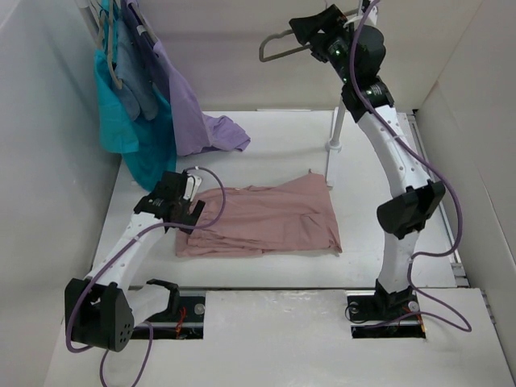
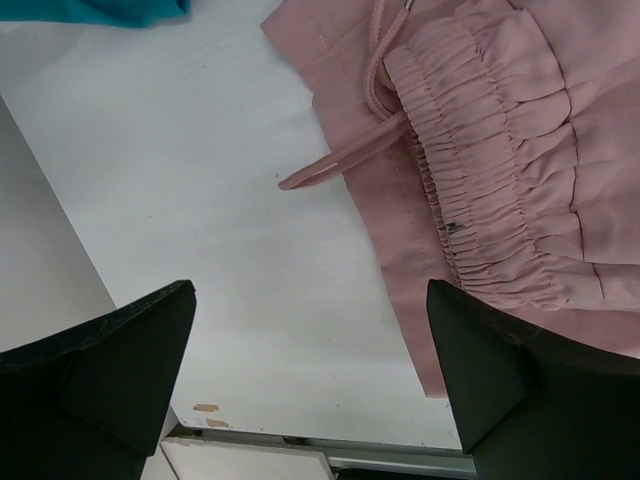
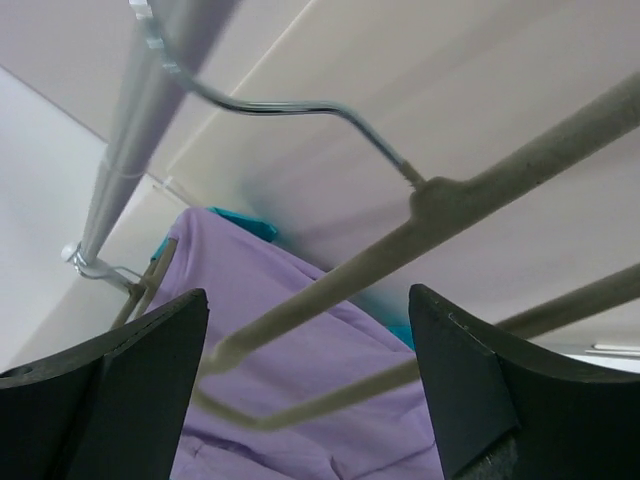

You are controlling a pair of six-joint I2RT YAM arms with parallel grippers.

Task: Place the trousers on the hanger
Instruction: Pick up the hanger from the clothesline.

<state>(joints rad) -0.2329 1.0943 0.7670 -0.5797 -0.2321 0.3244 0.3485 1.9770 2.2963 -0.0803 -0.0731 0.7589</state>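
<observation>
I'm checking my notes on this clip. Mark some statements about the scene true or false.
1. The trousers lie on the table. True.
2. The left gripper has its jaws shut on the drawstring. False: the jaws are open, holding nothing, beside the waistband.
3. The hanger hangs by its hook on the rail. True.
4. The lavender garment covers the trousers. False: it hangs at the rear left, apart from them.
5. The right gripper has open jaws either side of the hanger. True.
</observation>
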